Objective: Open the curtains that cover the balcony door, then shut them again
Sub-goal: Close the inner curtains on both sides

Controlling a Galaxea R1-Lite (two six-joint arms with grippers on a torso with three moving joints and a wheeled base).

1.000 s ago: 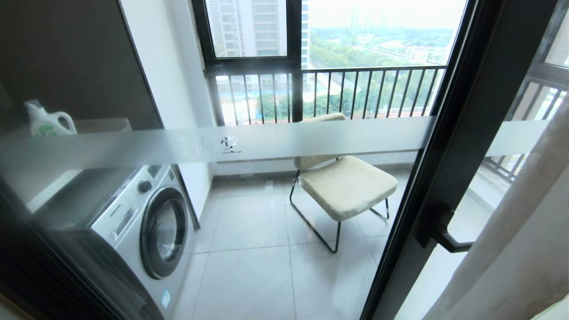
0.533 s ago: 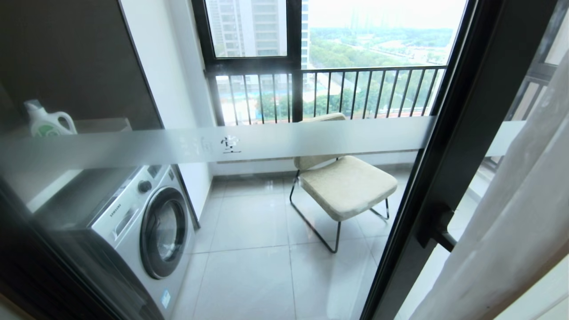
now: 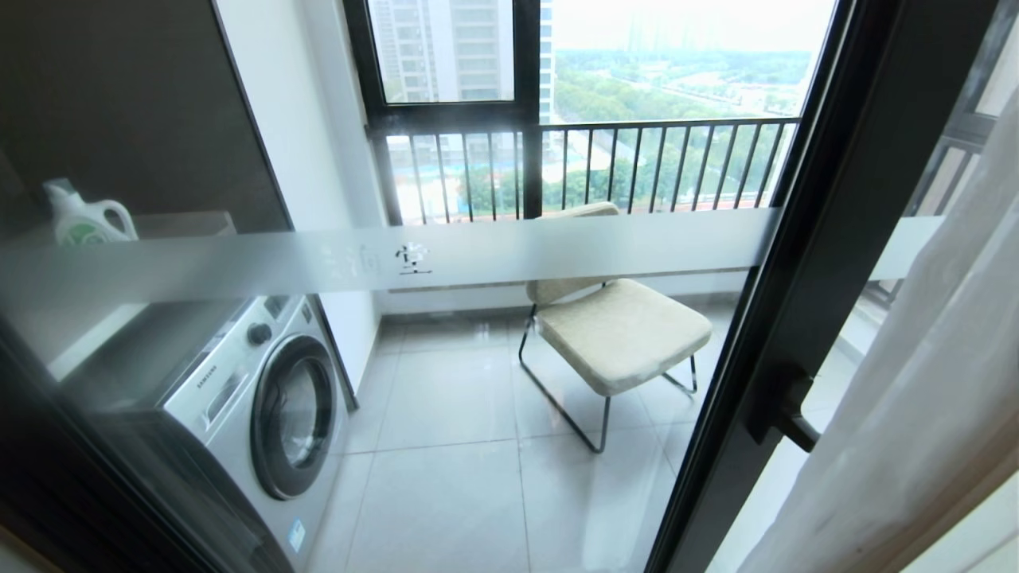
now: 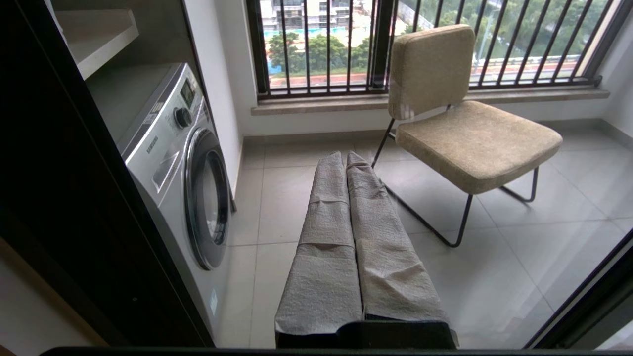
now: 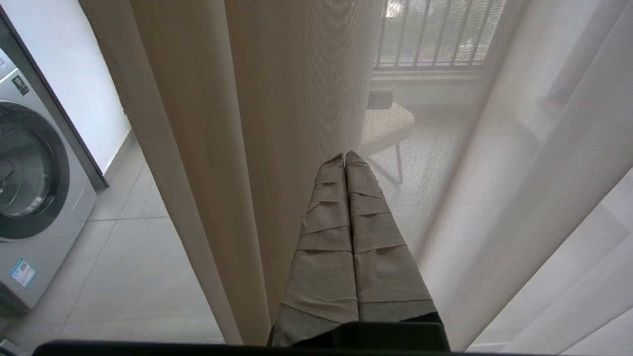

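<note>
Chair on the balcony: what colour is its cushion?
Beige cushion on a thin black frame, clearest in the left wrist view.

The sheer curtain at the head view's right edge hides the outer end of the door handle. The frosted band blurs the chair's backrest. The washing machine is cut off at the bottom.

Curtains at right edge, before balcony door; washing machine left, chair centre, both behind the glass.
</note>
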